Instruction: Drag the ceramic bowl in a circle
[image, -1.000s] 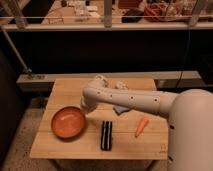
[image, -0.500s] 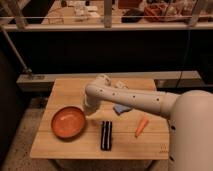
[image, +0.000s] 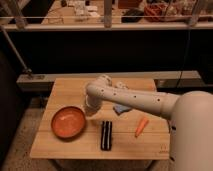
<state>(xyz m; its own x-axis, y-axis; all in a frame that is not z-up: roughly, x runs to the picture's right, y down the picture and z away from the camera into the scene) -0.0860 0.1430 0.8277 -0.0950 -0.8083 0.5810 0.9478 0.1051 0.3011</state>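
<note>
No text, label, brand, number or sign can be read anywhere in view. The gripper hangs over the middle of the table, just beside the right rim of the ceramic bowl. No lettering can be made out on any of the three.
</note>
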